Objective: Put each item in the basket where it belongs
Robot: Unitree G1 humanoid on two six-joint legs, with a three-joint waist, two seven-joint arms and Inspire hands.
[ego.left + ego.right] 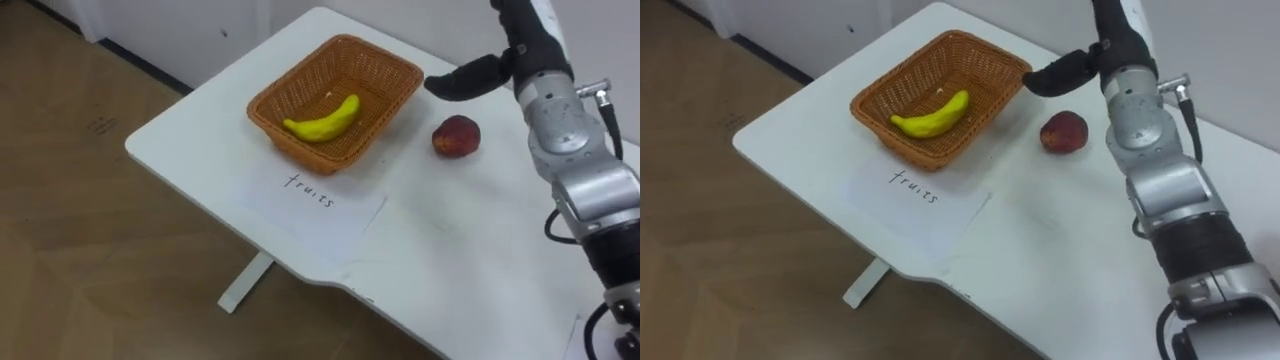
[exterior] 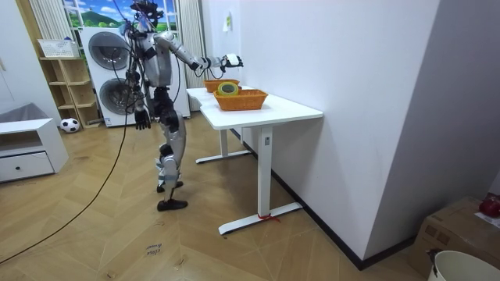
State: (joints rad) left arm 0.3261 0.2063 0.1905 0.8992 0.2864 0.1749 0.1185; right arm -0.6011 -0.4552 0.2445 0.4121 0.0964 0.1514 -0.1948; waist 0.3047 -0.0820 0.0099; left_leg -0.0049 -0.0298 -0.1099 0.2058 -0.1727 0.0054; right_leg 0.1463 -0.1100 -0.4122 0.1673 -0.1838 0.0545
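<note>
A wicker basket (image 1: 385, 70) stands on the white table (image 1: 200, 130) and holds a yellow banana (image 1: 325, 120). A red fruit (image 1: 456, 136) lies on the table to the basket's right. My right hand (image 1: 465, 78) hovers above the table between the basket's right corner and the red fruit, with its dark thumb pointing left, its other fingers pointing away toward the wall, and holding nothing. In the room view I stand at the table's end with the right hand (image 2: 231, 59) stretched over it. My left hand (image 2: 141, 119) hangs by my side. A nearer basket (image 2: 248, 100) holds a ring-shaped roll (image 2: 227, 88).
A handwritten paper sheet (image 1: 315, 205) lies in front of the fruit basket. The table's left and front edges drop to a wooden floor (image 1: 80, 250). In the room view, washing machines (image 2: 109, 55) and a shelf (image 2: 66, 74) stand behind me.
</note>
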